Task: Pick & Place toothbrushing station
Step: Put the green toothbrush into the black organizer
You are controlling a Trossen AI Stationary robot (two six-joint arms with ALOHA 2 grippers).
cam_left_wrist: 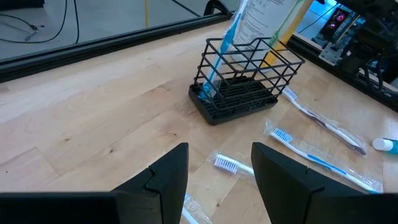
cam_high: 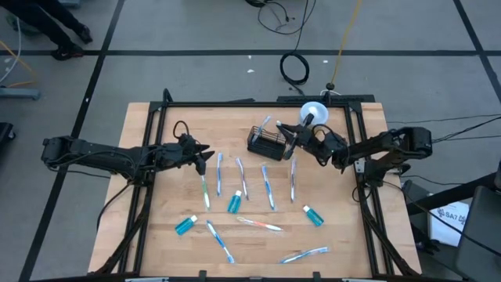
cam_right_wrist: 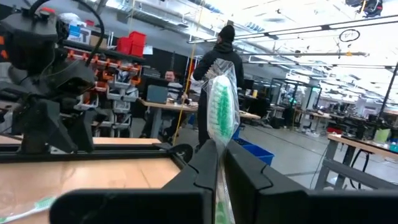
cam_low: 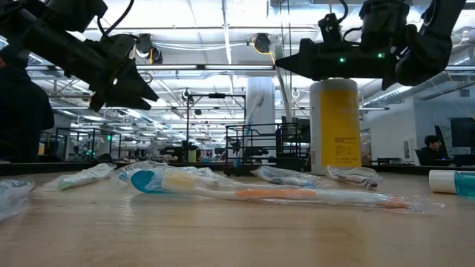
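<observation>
Left gripper (cam_high: 205, 154): centre-left of the high view, fingers spread, empty, seemingly waiting above the loose toothbrushes.
Right gripper (cam_high: 288, 135): clamped on a wrapped toothbrush (cam_right_wrist: 220, 106), apparently to drop it in.
Toothbrushing station (cam_high: 265, 139): upper centre; small black wire basket, one blue brush already upright inside.

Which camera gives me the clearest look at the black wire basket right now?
Left wrist view: the black wire basket fills mid-frame, one wrapped toothbrush standing inside. High view shows it small; low view only distantly; right wrist view not at all.
</observation>
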